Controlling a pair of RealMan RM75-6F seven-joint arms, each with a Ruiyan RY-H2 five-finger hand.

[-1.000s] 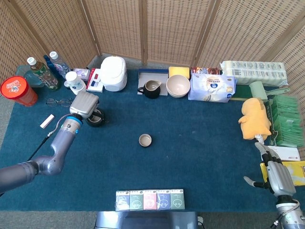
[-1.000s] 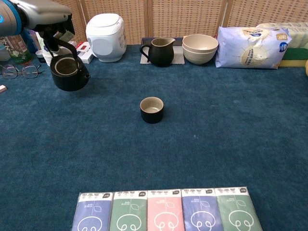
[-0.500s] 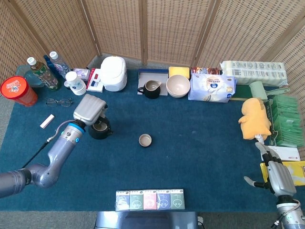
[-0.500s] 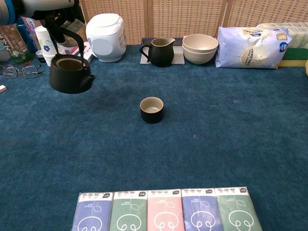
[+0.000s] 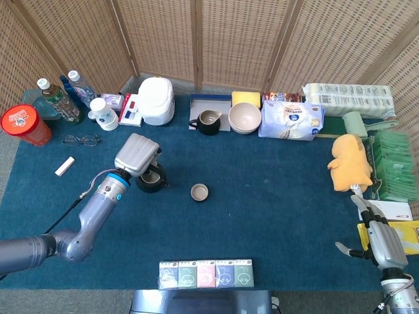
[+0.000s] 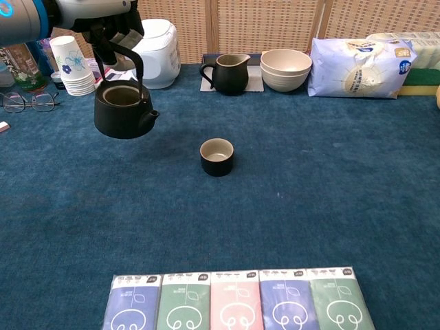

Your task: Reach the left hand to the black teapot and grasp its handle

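My left hand (image 6: 113, 24) grips the black teapot (image 6: 122, 115) by its handle, lifted left of the cup (image 6: 216, 157); right hand (image 5: 380, 239) idle, fingers apart

Left hand (image 5: 137, 155) clenched — right hand (image 5: 383, 243) splayed

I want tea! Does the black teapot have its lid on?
No lid. The black teapot hangs from the left hand with its top open, showing the inside.
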